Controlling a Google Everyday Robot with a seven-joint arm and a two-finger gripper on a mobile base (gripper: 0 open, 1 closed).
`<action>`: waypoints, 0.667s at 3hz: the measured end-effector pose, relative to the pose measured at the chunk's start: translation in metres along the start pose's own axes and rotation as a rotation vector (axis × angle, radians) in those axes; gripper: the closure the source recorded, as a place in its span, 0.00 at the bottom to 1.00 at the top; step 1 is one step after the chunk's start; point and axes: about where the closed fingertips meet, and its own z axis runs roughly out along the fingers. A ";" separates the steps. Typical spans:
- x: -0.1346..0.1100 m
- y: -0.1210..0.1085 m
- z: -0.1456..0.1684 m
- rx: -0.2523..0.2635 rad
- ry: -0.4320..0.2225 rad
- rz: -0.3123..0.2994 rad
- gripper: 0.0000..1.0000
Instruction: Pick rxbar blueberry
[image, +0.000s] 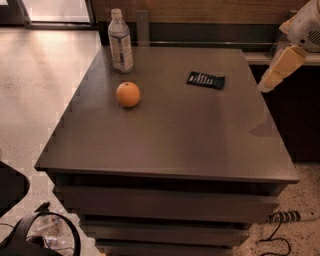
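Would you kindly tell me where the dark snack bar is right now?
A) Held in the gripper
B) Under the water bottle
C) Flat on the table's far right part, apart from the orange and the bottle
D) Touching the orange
C: the rxbar blueberry lies flat on the table, right of the orange and the water bottle, while the gripper hangs past the table's right edge, apart from the bar.

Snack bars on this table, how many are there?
1. The rxbar blueberry lies flat on the table, toward its far right, right of the orange. The end effector hangs beyond the table's right edge.
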 end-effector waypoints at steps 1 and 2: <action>0.006 -0.025 0.033 0.002 -0.064 0.073 0.00; 0.005 -0.042 0.072 -0.040 -0.172 0.126 0.00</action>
